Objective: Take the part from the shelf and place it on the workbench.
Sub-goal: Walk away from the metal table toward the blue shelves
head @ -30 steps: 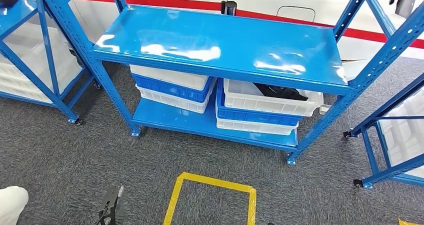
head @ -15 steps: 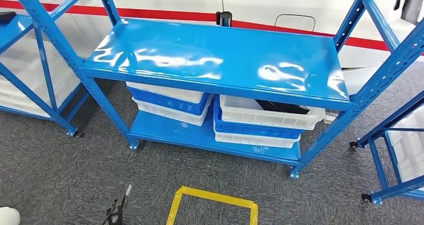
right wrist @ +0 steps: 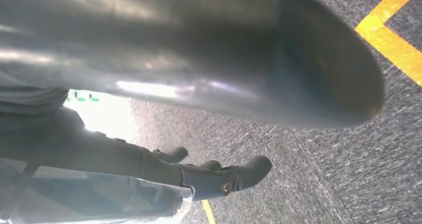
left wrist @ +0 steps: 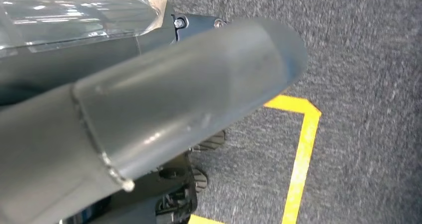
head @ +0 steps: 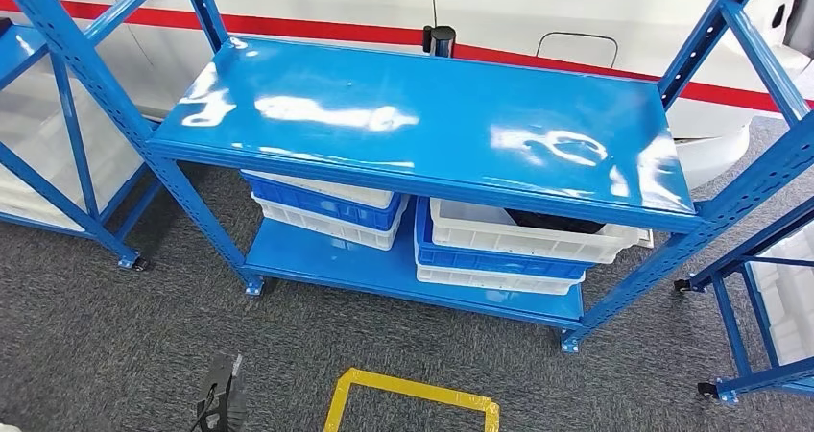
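1. The blue shelf (head: 422, 115) stands straight ahead on grey carpet (head: 115, 346), its glossy top board bare.
2. On the lower board sit two stacks of white and blue crates; the dark part (head: 555, 221) lies in the top white crate (head: 533, 240) of the right-hand stack.
3. The left hand (left wrist: 164, 104) hangs low over the carpet beside yellow floor tape (left wrist: 298, 149); its fingers hold nothing, but whether they are apart I cannot tell.
4. The right hand (right wrist: 199, 174) hangs over the carpet too, dark fingers (right wrist: 249, 170) loosely spread, nothing in them.
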